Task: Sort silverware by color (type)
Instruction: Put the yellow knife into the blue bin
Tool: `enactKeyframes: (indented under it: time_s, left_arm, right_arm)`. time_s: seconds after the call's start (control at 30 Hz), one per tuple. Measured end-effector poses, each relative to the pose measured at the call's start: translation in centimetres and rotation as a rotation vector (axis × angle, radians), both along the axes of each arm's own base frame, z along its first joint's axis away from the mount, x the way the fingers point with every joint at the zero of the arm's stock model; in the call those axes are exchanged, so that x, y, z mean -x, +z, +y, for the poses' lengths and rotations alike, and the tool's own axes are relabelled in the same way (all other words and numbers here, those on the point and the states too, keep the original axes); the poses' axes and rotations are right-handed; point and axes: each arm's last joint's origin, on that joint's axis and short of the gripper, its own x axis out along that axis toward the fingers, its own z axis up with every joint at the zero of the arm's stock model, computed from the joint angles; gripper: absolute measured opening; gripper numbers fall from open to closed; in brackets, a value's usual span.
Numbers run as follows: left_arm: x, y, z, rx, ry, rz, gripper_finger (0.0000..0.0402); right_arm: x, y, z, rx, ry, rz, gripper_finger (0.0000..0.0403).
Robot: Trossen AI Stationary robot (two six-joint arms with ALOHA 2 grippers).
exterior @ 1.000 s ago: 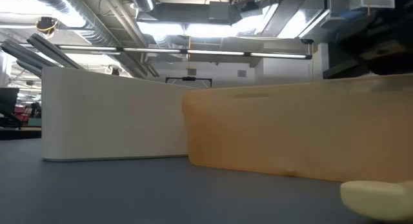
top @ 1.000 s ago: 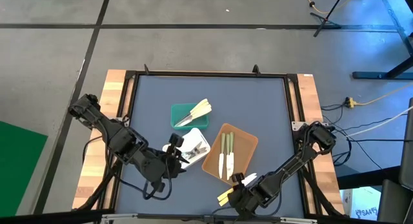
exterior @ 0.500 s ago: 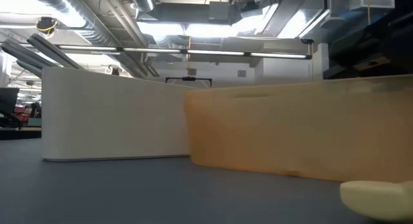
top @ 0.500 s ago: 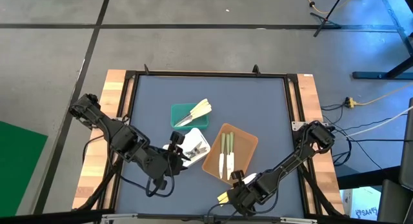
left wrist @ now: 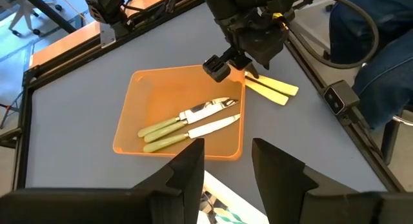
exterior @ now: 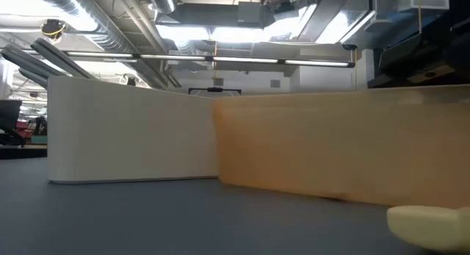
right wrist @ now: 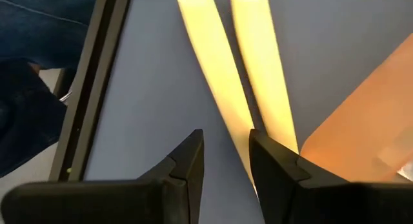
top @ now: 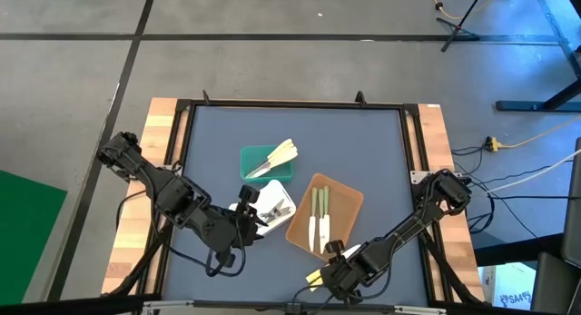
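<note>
Two pale cream utensils [top: 315, 278] lie side by side on the mat by the near edge; they also show in the right wrist view [right wrist: 222, 82], the left wrist view [left wrist: 271, 88] and the low view [exterior: 429, 224]. My right gripper [top: 332, 260] [right wrist: 226, 162] hovers open over their middles by the orange-brown tray [top: 343, 195], its fingers either side of one of them. Olive-green-handled utensils [top: 318, 215] [left wrist: 187, 124] lie in that tray. My left gripper [top: 245, 212] [left wrist: 226, 162] is open at the white tray [top: 283, 191], which holds whitish utensils. More cream utensils [top: 277, 157] lie in the green tray [top: 249, 157].
The three trays sit close together mid-table. The table's frame rail [right wrist: 97, 75] runs just beside the cream pair, with a person's jeans [left wrist: 381, 75] beyond it. Bare blue mat [top: 290, 124] stretches toward the far edge.
My right gripper has shifted a little toward the table's left, coming over the cream pair. In the low view the orange-brown tray's end has slid slightly to the right.
</note>
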Motion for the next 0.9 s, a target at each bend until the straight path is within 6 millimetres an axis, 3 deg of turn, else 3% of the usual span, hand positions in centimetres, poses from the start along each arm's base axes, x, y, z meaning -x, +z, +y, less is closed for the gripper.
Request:
enactKeyframes:
  time_s: [0.33, 0.7, 0.9]
  left_arm:
    - [0.0, 0.0, 0.0, 0.001, 0.000, 0.000, 0.0124]
    - [0.0, 0.0, 0.0, 0.001, 0.000, 0.000, 0.0124]
    - [0.0, 0.0, 0.0, 0.001, 0.000, 0.001, 0.0124]
  right_arm:
    - [-0.5, 0.2, -0.2, 0.044, 0.092, -0.055, 0.0111]
    - [-1.7, 0.1, -2.1, 0.065, 0.034, -0.023, 0.0111]
    - [-1.7, 0.1, -2.1, 0.020, 0.047, 0.007, 0.0111]
